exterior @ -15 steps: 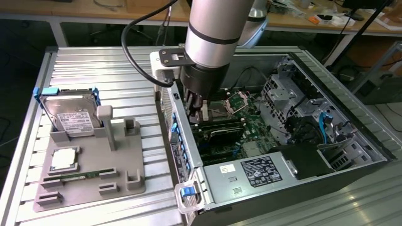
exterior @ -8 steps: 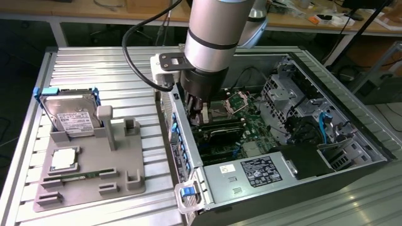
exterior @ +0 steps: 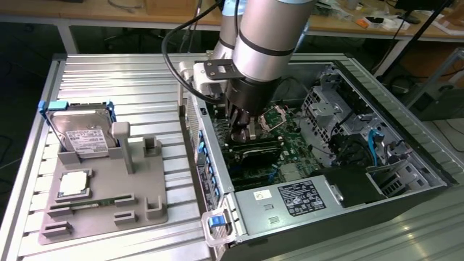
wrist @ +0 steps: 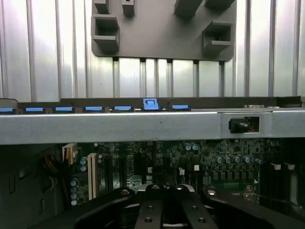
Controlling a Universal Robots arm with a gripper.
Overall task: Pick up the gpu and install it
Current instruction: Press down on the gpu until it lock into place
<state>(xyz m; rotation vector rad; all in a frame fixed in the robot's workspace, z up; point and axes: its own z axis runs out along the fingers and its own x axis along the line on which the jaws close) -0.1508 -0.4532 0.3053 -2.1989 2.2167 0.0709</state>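
GPU (exterior: 255,154) sits inside the open computer case (exterior: 377,179), standing on edge in a slot of the green motherboard (exterior: 290,142), just below the gripper (exterior: 243,132).

Largest in the scene, the case lies on its side on the ribbed metal table (exterior: 116,76), on the exterior view's right. Its power supply (exterior: 297,198), with a white label, fills the near end, and drive cages (exterior: 326,103) stand at the far right. The robot arm (exterior: 264,38) comes down steeply from the top of the exterior view, wrist pointing straight down into the case, black cables looping beside it.

On the exterior view's left lies a grey fixture tray (exterior: 138,185); a silver hard drive (exterior: 83,133) in a blue bracket stands at its far end and a small square chip (exterior: 74,184) rests nearer.

The gripper's fingers (wrist: 152,207) are drawn together with no gap between them, low over the board. Whether they pinch the card's edge cannot be told. In the wrist view the case wall (wrist: 143,126) crosses in front, carrying a row of blue clips (wrist: 150,104).
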